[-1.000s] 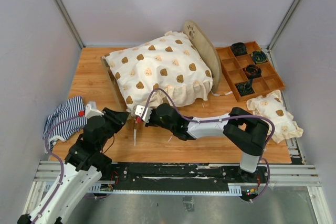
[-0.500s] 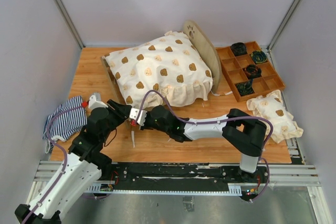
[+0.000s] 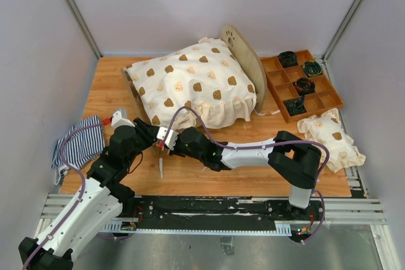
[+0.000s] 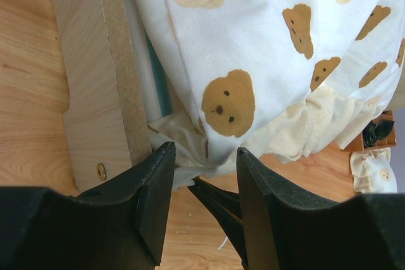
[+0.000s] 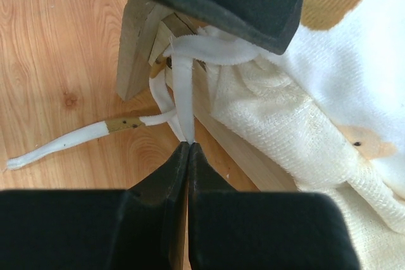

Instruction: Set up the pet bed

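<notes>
The right pincer is pressed together on a white ribbon at the near corner of the pet bed, which is set at the far middle of the surface. The left pincer is spread just beside that corner. Dark items, too small to be identified, are held in four compartments of the tray. The bed frame is largely hidden under a bear-print cover.

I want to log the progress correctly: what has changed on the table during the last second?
The left gripper stayed at the near corner of the pet bed, jaws open at the bear-print cushion. The right gripper stays shut on the white tie, hardly moved. The pet bed, tray and striped cloth are unchanged.
</notes>
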`<state>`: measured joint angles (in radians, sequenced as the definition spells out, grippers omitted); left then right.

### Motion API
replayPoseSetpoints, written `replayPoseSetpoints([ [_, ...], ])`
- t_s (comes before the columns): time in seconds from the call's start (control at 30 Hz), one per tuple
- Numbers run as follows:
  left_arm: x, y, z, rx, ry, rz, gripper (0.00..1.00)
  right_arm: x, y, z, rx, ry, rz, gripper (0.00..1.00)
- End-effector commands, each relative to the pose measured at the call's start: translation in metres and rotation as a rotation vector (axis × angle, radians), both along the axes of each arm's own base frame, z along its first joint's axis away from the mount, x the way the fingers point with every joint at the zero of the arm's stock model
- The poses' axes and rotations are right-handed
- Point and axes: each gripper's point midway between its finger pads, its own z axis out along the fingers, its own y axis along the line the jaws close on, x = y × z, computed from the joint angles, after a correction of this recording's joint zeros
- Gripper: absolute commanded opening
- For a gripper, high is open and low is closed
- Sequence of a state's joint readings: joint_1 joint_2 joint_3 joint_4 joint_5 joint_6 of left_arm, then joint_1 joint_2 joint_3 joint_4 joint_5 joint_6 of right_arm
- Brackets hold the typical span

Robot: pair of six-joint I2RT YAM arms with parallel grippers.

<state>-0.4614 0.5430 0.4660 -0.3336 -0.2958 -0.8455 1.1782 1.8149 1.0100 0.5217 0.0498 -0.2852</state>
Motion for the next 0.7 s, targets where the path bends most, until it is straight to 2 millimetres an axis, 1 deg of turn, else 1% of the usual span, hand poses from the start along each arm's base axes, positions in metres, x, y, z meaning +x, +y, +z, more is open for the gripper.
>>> replayPoseSetpoints([
  [0.0,0.011,-0.001,0.013,0.011,-0.054,0.009,0.47,-0.006,0.005,0.004,0.023,0.023,-0.001,0.00],
  [0.07,0.014,-0.003,0.015,0.007,-0.065,0.003,0.43,-0.008,0.006,0.005,0.028,0.034,-0.001,0.00],
  [0.13,0.016,-0.006,0.020,0.004,-0.071,-0.005,0.36,-0.008,0.005,0.005,0.030,0.043,-0.006,0.00],
  [0.17,0.016,-0.007,0.021,0.005,-0.072,-0.010,0.31,-0.008,0.004,0.005,0.029,0.048,-0.009,0.00],
  [0.2,0.016,-0.007,0.024,0.003,-0.073,-0.014,0.24,-0.008,0.003,0.004,0.026,0.052,-0.016,0.00],
  [0.23,0.016,-0.008,0.027,-0.002,-0.076,-0.017,0.20,-0.007,0.002,0.004,0.024,0.055,-0.026,0.00],
  [0.27,0.015,-0.009,0.032,-0.011,-0.083,-0.021,0.12,-0.007,0.000,0.005,0.020,0.060,-0.036,0.00],
  [0.33,0.014,-0.011,0.039,-0.030,-0.099,-0.030,0.01,-0.006,-0.005,0.005,0.007,0.083,-0.058,0.00],
  [0.47,0.009,-0.014,0.049,-0.074,-0.122,-0.047,0.00,-0.005,-0.010,0.009,0.019,0.130,-0.112,0.00],
  [0.6,0.006,-0.017,0.053,-0.100,-0.123,-0.057,0.00,-0.002,-0.010,0.011,0.047,0.155,-0.157,0.00],
  [0.67,0.005,-0.016,0.053,-0.106,-0.117,-0.055,0.00,-0.002,-0.006,0.015,0.061,0.142,-0.145,0.00],
])
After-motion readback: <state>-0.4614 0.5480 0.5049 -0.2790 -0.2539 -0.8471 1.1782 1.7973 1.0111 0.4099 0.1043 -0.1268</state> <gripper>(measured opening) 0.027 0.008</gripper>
